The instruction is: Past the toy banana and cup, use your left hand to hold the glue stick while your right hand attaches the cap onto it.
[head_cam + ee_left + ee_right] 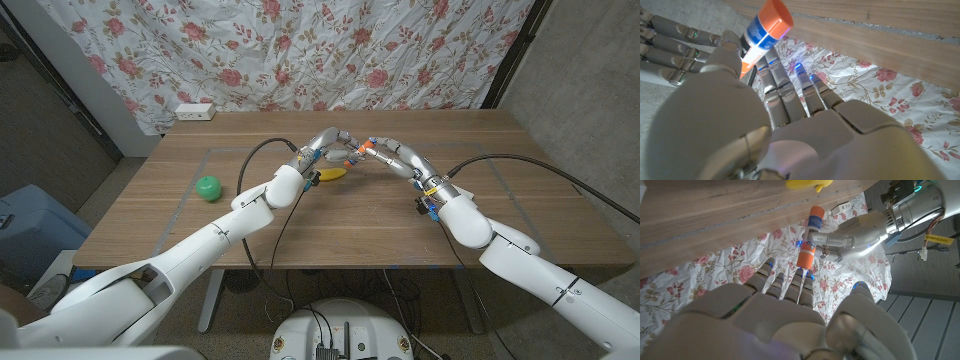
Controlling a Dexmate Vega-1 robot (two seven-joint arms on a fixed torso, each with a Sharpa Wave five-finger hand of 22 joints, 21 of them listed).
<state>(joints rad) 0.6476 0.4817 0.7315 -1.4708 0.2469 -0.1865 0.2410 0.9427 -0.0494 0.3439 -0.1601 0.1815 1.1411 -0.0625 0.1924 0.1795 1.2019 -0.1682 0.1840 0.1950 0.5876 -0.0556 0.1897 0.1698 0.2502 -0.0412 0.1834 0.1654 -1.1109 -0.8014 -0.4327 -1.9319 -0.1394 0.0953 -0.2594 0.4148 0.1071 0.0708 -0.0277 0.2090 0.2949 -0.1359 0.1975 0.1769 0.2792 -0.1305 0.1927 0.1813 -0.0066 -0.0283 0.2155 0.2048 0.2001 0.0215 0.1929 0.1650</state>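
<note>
Above the middle of the table my two hands meet. The glue stick [358,150] [764,31] [810,236] has a blue and white label and an orange piece at each end. My left hand [325,145] [790,125] [860,232] grips it around the label. My right hand [400,155] [780,315] [675,45] has its fingertips on the orange cap [805,257] at the end nearer to it. The other orange end [776,14] sticks out free. The toy banana [332,174] [807,184] lies on the table just under the hands. The green cup [207,188] stands to the left.
A white power strip [194,112] lies at the table's far left edge, in front of a flowered curtain [330,50]. Black cables [255,160] run along both forearms.
</note>
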